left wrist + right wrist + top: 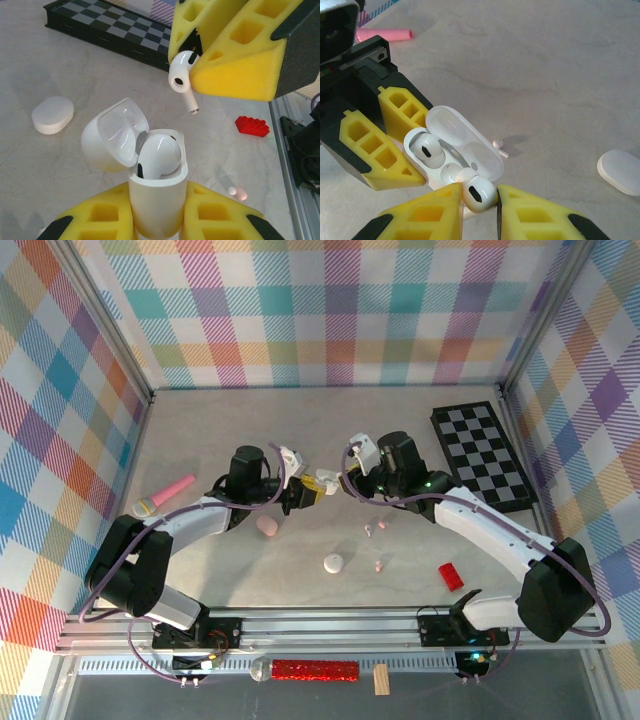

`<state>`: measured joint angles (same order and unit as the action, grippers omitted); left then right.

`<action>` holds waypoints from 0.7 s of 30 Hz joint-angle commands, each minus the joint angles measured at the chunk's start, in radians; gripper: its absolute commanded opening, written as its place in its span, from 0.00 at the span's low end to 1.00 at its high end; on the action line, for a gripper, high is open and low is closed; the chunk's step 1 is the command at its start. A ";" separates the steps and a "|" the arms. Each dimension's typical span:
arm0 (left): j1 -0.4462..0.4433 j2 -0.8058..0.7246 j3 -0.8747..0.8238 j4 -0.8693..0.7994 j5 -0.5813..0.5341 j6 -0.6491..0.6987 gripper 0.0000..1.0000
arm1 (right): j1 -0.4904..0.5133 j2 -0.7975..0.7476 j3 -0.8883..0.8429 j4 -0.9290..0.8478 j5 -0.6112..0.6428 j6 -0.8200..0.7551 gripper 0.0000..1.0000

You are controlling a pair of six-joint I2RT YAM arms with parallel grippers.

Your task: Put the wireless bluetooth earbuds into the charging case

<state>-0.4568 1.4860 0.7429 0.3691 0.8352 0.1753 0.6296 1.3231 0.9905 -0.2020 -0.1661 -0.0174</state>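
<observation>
My left gripper point(159, 215) is shut on an open white charging case point(158, 192), lid point(116, 134) tipped back to the left. One white earbud point(159, 154) sits in the case. My right gripper point(479, 200) is shut on a second white earbud point(479, 194), stem pointing down just above the case's empty socket point(451, 172). From the left wrist this held earbud point(181, 75) hangs apart from the case, up and to the right. From above, both grippers point(305, 492) point(342, 483) meet at mid-table.
A loose white earbud point(500, 147) lies beyond the case. A closed white case point(332, 562), a pink case point(267, 526), small buds point(378, 566), a red block point(452, 575) and a pink-and-yellow object point(165, 495) lie around. A chessboard point(482, 453) sits back right.
</observation>
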 commanded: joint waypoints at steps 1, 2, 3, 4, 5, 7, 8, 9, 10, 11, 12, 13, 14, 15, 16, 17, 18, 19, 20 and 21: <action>-0.012 0.005 0.031 -0.004 0.051 0.022 0.12 | 0.007 0.009 0.027 0.037 -0.032 -0.023 0.22; -0.013 0.005 0.031 -0.004 0.052 0.022 0.12 | 0.007 0.011 0.024 0.037 -0.035 -0.021 0.22; -0.013 0.006 0.031 -0.004 0.056 0.022 0.12 | 0.007 0.012 0.022 0.042 -0.036 -0.019 0.22; -0.012 0.006 0.031 -0.001 0.066 0.023 0.13 | 0.007 0.013 0.020 0.043 -0.036 -0.017 0.22; -0.013 0.007 0.029 0.005 0.070 0.020 0.13 | 0.007 0.014 0.020 0.043 -0.039 -0.015 0.22; -0.013 0.005 0.023 0.018 0.072 0.012 0.12 | 0.007 0.018 0.020 0.043 -0.042 -0.012 0.22; -0.012 0.005 0.023 0.021 0.072 0.010 0.12 | 0.007 0.018 0.019 0.043 -0.045 -0.010 0.22; -0.013 0.005 0.023 0.022 0.071 0.009 0.12 | 0.007 0.018 0.018 0.042 -0.046 -0.010 0.22; -0.012 0.005 0.022 0.024 0.069 0.006 0.12 | 0.007 0.019 0.016 0.043 -0.046 -0.007 0.22; -0.012 0.006 0.023 0.029 0.067 0.001 0.12 | 0.007 0.019 0.013 0.043 -0.049 -0.008 0.22; -0.011 0.006 0.021 0.036 0.068 -0.007 0.12 | 0.007 0.020 0.013 0.045 -0.050 -0.007 0.22; -0.013 0.007 0.019 0.053 0.064 -0.021 0.12 | 0.007 0.023 0.009 0.046 -0.048 -0.005 0.22; -0.012 0.009 0.021 0.069 0.064 -0.037 0.12 | 0.007 0.027 0.009 0.046 -0.049 -0.007 0.22; -0.013 0.012 0.020 0.082 0.069 -0.049 0.12 | 0.007 0.030 0.009 0.045 -0.050 -0.004 0.22; -0.014 0.014 0.019 0.097 0.073 -0.059 0.12 | 0.007 0.031 0.007 0.045 -0.054 -0.001 0.22; -0.014 0.013 0.019 0.104 0.070 -0.067 0.13 | 0.007 0.031 0.005 0.048 -0.059 0.001 0.22; -0.014 0.013 0.018 0.111 0.068 -0.072 0.12 | 0.007 0.031 0.004 0.050 -0.059 0.002 0.23; -0.013 0.011 0.016 0.114 0.067 -0.073 0.12 | 0.007 0.031 0.001 0.052 -0.059 0.002 0.23; -0.014 0.010 0.016 0.114 0.067 -0.074 0.12 | 0.007 0.033 -0.002 0.052 -0.058 0.002 0.23; -0.014 0.010 0.018 0.113 0.066 -0.075 0.13 | 0.006 0.033 -0.003 0.052 -0.059 0.003 0.23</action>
<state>-0.4625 1.4952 0.7452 0.4259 0.8742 0.1192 0.6296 1.3499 0.9905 -0.1761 -0.1997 -0.0154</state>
